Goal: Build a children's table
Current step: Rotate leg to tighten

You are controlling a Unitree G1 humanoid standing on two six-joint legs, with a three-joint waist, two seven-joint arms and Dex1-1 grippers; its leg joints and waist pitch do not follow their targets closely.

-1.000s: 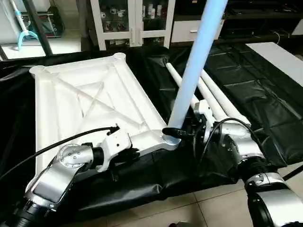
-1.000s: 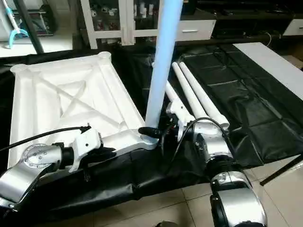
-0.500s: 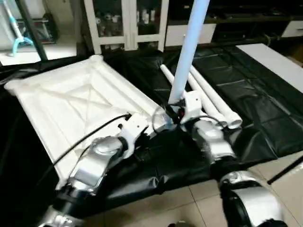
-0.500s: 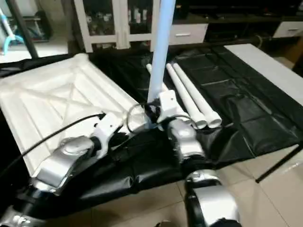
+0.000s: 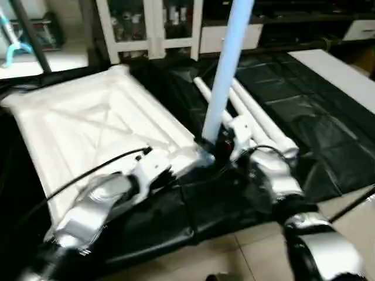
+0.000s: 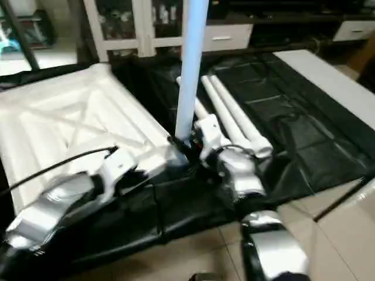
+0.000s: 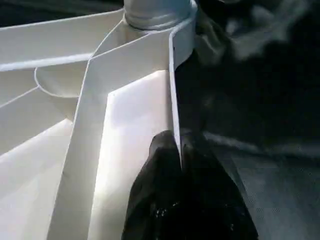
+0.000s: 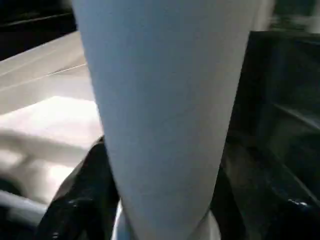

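The children's table is in parts. Its white tabletop (image 5: 88, 123) lies ribbed side up on a black sheet. One white leg (image 5: 231, 52) stands upright in the near right corner socket (image 7: 157, 12). My right gripper (image 5: 217, 143) sits around that leg's base just above the socket, and the right wrist view has the leg (image 8: 160, 100) close up. My left gripper (image 7: 175, 142) is shut on the tabletop's near rim, a short way left of the socket. Three more legs (image 6: 234, 111) lie side by side on the sheet behind my right arm.
The black sheet (image 5: 328, 134) covers the work area to the right, with a white board (image 5: 334, 70) at its far right. A white glass-door cabinet (image 5: 146, 23) and a black slanted pole (image 5: 29, 35) stand behind. Tiled floor (image 5: 234, 252) runs along the near edge.
The whole picture has shifted with the head's movement. My right wrist has turned around the upright leg's base. The leg stays in its socket and my left gripper keeps its hold on the rim.
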